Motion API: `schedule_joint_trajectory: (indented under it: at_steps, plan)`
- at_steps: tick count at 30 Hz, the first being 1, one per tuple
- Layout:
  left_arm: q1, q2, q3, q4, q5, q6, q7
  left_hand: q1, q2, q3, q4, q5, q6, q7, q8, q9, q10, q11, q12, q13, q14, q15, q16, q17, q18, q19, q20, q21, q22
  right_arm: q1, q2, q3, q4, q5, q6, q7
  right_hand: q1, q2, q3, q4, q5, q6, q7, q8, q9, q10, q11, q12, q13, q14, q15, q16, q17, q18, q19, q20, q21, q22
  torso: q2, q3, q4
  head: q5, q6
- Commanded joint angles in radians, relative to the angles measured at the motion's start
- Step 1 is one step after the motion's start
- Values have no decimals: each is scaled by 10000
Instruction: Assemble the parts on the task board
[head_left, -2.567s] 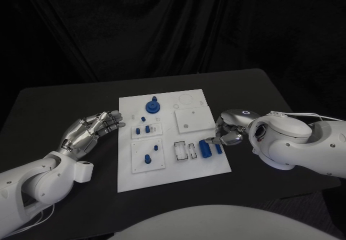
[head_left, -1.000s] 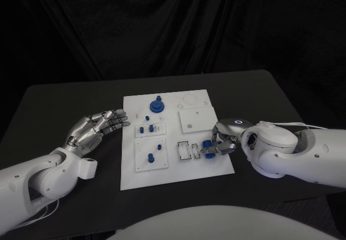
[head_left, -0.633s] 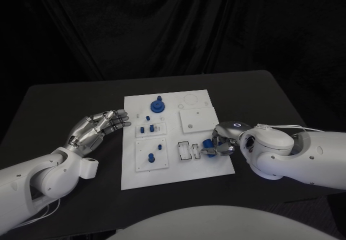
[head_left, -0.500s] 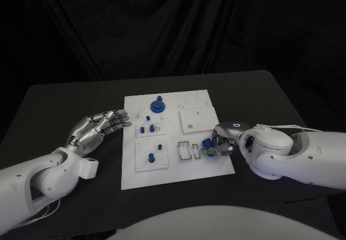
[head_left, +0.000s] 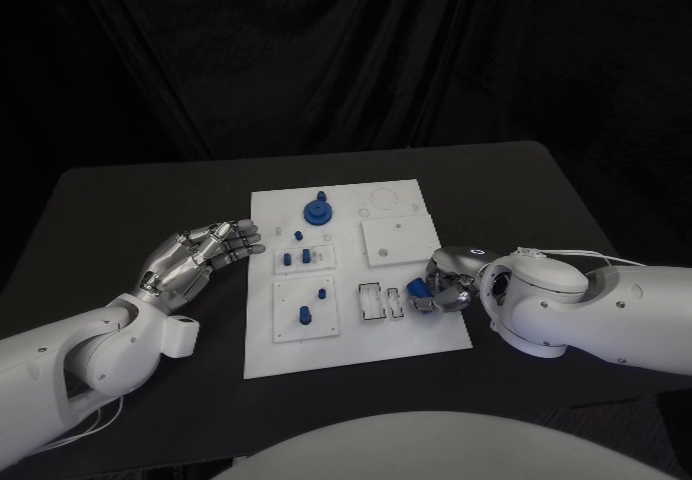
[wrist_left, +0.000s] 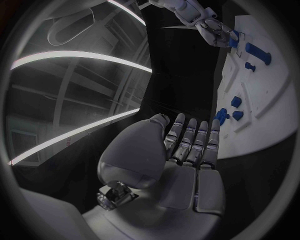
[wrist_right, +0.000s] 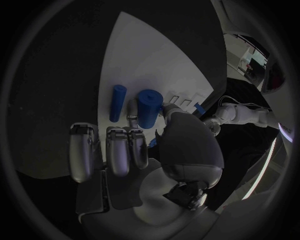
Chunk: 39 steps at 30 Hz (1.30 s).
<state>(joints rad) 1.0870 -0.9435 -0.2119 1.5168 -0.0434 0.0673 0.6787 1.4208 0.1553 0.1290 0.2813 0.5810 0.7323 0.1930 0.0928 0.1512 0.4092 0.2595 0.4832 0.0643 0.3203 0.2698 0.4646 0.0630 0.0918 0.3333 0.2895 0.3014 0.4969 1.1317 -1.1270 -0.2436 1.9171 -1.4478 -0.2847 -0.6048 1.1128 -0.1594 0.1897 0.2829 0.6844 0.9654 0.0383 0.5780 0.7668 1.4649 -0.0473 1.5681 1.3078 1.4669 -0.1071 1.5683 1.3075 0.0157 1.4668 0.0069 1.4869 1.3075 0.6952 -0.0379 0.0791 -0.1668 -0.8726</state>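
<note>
Right wrist view: a blue cylinder (wrist_right: 148, 109) is pinched by the right hand (wrist_right: 134, 150); it should be lifted straight, clear of the thinner peg (wrist_right: 117, 103) at nine o'clock. The left hand (head_left: 195, 256) is held spread, empty.

1 task board (head_left: 418, 336), 2 hands (both silver)

Matt white task board (head_left: 408, 330), smooth blue parts (head_left: 316, 211) – seemingly plastic, matt black table (head_left: 130, 210), glossy metal right hand (head_left: 447, 282)

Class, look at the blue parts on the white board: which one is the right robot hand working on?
The thick blue cylinder by the board's right edge: the right robot hand has its fingers around it. A thinner blue peg lies free beside it; the others sit further left.
</note>
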Motion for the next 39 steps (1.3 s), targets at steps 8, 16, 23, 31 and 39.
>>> schedule_joint_trajectory:
  at_steps: [8,16,23,31,39]
  plan:
    - [-112,-29,6,26,-3,218,291,131,-28,81,11,63,5,57,37,-12,10,100,72,4,79,-7,49,8,-21,74,-10,50,15,-76,-179,-48,352,2162,-2146,1114,538,224,1047,-707,1291,-459,-390,413,561,1059,-173,27,2630,997,-127,-56,2428,75,633,-127,23,2328,2,0,3,124,0]
    - [-175,-67,7,60,-3,205,277,155,-27,105,1,78,3,57,38,-14,9,105,75,3,80,-4,58,7,-28,80,-11,53,16,-63,-265,-26,826,3027,-2887,1437,235,208,1069,-538,1253,-437,-398,500,702,1059,-188,27,2630,989,-137,-72,2387,77,630,-142,15,2324,4,0,0,131,0]
    - [-187,-53,7,64,-3,205,268,155,-27,105,1,78,3,57,38,-14,9,105,75,3,80,-4,58,7,-28,80,-11,53,16,-61,-70,-23,849,3266,-2732,1386,-11,256,1070,-363,822,-475,-393,496,784,1059,-187,27,2630,981,-138,-89,2342,87,614,-147,-19,2310,-5,-1,-3,125,0]
    - [-192,-51,8,60,-3,206,254,186,-31,132,-12,99,4,59,42,-17,10,108,81,3,94,-1,82,8,-34,89,-14,56,18,-63,194,-26,714,3338,-2039,1086,-252,352,980,-93,-551,-581,-320,326,822,1059,-132,27,2630,967,-93,-117,2271,107,576,-110,-97,2281,4,-14,10,155,0]
    - [-201,-23,8,41,-3,238,245,195,-31,141,-15,106,3,59,43,-17,10,109,83,3,100,0,92,9,-36,91,-15,57,19,-66,379,-28,611,3347,-1656,921,-473,456,726,31,-1934,-565,-257,186,812,1059,-79,27,2630,967,-45,-118,2268,114,566,-66,-123,2272,6,-32,18,156,0]
